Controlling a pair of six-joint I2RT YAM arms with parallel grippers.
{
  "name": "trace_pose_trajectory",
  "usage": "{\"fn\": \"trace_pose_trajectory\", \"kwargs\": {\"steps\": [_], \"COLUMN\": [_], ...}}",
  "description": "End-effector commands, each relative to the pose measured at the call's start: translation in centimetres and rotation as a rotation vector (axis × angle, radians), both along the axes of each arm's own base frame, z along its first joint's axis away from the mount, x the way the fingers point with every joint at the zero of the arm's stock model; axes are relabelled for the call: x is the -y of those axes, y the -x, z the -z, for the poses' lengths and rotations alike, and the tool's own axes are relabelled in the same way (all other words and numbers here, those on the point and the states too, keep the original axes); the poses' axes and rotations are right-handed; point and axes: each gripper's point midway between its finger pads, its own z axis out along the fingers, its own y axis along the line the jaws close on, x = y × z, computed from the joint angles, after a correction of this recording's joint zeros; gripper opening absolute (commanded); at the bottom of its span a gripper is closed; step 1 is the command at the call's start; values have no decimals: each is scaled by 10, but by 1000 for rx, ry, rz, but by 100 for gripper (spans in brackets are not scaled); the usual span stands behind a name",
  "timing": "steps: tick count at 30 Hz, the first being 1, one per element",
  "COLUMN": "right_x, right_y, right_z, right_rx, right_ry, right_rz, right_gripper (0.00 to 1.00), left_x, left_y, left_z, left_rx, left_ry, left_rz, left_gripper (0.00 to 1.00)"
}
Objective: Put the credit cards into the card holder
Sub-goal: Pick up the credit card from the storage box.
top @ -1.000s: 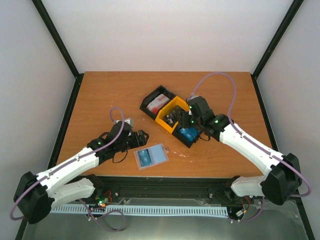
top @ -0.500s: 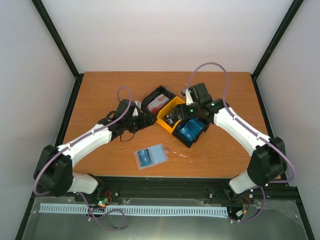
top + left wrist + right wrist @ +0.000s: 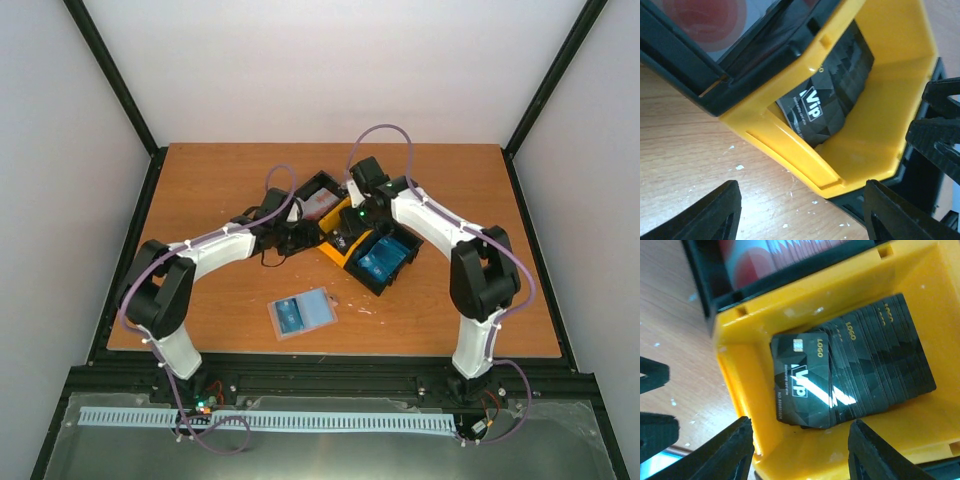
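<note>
Dark grey VIP credit cards (image 3: 855, 365) lie stacked in the yellow bin (image 3: 735, 375); they also show in the left wrist view (image 3: 827, 97). Red-and-white cards (image 3: 318, 203) fill the black bin behind, and blue cards (image 3: 380, 258) the black bin in front. The card holder (image 3: 318, 308) lies open near the table's front with a blue card (image 3: 291, 316) on its left half. My right gripper (image 3: 802, 455) is open and empty above the dark cards. My left gripper (image 3: 800, 215) is open and empty at the yellow bin's outer left wall, low over the table.
The three bins stand in a touching diagonal row at the table's middle (image 3: 345, 240). The two grippers (image 3: 300, 232) (image 3: 352, 215) are close together across the yellow bin's wall. Bare wood lies around the card holder.
My left arm has swung back and right from near the card holder to the yellow bin. My right gripper has moved left and back from the blue-card bin to over the yellow bin.
</note>
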Motion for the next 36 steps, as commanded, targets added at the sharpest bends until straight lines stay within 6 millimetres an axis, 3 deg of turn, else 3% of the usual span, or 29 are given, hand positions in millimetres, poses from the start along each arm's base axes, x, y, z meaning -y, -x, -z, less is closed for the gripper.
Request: {"fn": "trace_pose_trajectory", "kwargs": {"steps": [1,7,16,18,22,30,36], "right_x": [0,-5,-17,-21,-22,-19,-31], "right_y": [-4,-16,-26,-24,-23,-20,-10], "right_z": [11,41,61,67,75,86,86], "right_rx": [-37,-83,-116,-132,-152,-174,-222], "right_ry": [86,196,266,268,282,319,252], "right_rz": [-20,8,2,-11,-14,-11,-49], "right_gripper": [50,44,44,39,37,44,39], "left_x": [4,4,-2,-1,-1,0,0], "left_y": [-17,-28,-40,-39,-36,-36,-35], "left_z": [-5,8,19,22,27,32,37], "left_rx": [69,59,40,33,28,18,8], "left_ry": [-32,-42,-32,-27,-35,-35,-38], "left_rz": [39,44,37,53,63,72,73], "left_gripper": [66,61,47,44,43,43,43]}}
